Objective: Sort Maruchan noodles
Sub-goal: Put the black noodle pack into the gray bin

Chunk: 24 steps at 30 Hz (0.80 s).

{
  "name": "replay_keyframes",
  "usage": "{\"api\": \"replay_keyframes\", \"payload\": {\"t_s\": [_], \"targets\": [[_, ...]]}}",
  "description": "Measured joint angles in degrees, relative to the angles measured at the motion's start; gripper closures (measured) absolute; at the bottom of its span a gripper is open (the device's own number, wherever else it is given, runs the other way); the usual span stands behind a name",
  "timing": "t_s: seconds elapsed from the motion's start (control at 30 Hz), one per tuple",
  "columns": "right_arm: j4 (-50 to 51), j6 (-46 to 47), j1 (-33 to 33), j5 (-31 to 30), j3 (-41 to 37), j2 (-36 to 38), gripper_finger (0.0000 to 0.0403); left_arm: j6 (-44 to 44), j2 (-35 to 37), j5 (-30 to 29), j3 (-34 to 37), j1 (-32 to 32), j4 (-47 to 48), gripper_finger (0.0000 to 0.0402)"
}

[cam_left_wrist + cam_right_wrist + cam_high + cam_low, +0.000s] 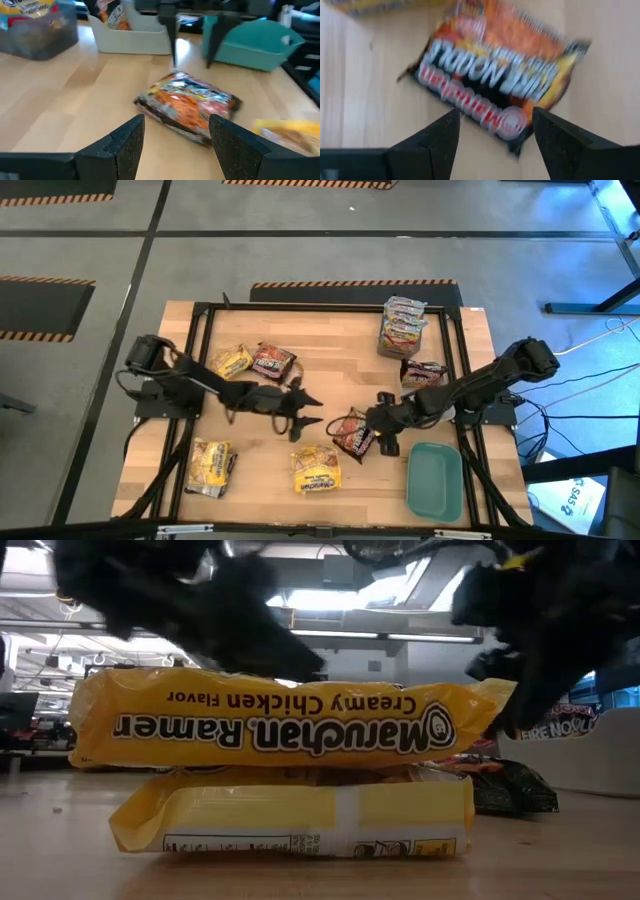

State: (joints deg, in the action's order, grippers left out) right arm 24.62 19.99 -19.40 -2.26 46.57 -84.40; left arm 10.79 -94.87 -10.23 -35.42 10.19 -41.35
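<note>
Jaws apart on both arms, dark packet [352, 435] between, teal bin [434, 478] beside.

yellow crinkly plastic ramen packet [280, 718], seen upside down in the low view: "maruchan ramen", "creamy chicken flavor". dark brown-red and orange crinkly plastic noodle packet [492, 75], upside down in the right wrist view: "maruchan"; remaining lettering too blurred to read.

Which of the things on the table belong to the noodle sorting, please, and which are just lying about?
Part of the job: dark packet under the open right gripper; yellow packets; dark packets; the stacked packets; open left gripper; teal bin.
Lying about: nothing.
</note>
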Motion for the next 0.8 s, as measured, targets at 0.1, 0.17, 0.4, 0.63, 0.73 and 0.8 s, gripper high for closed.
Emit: {"api": "replay_keyframes", "payload": {"t_s": [0.1, 0.17, 0.4, 0.63, 0.73, 0.8], "targets": [[3.2, 4.8, -2.3, -1.7, -0.3, 0.0, 0.0172, -0.4, -4.8, 2.8, -6.6, -2.1, 3.0, 0.0185], [4.0, 7.2, -4.3, -3.7, -0.3, 0.0, 0.0172, -0.5, -7.7, 4.4, -11.0, -2.9, 7.7, 0.0185], [4.0, 13.0, -8.5, -14.6, -0.4, -1.1, 0.0172, -1.1, -12.5, 3.7, -19.3, -4.9, 20.1, 0.0185], [-0.4, 17.3, -7.6, -17.6, -2.4, -5.7, 0.0172, -0.9, -12.5, 3.3, -19.3, -5.6, 23.0, 0.0186], [-2.1, 17.1, -6.5, -20.0, -2.4, -6.7, 0.0172, -0.7, -12.5, 3.3, -19.3, -5.5, 27.1, 0.0186], [-2.3, 15.8, -5.2, -22.2, -2.3, -7.0, 0.0172, 0.0, -12.5, 3.1, -19.3, -5.4, 30.1, 0.0186]]}}
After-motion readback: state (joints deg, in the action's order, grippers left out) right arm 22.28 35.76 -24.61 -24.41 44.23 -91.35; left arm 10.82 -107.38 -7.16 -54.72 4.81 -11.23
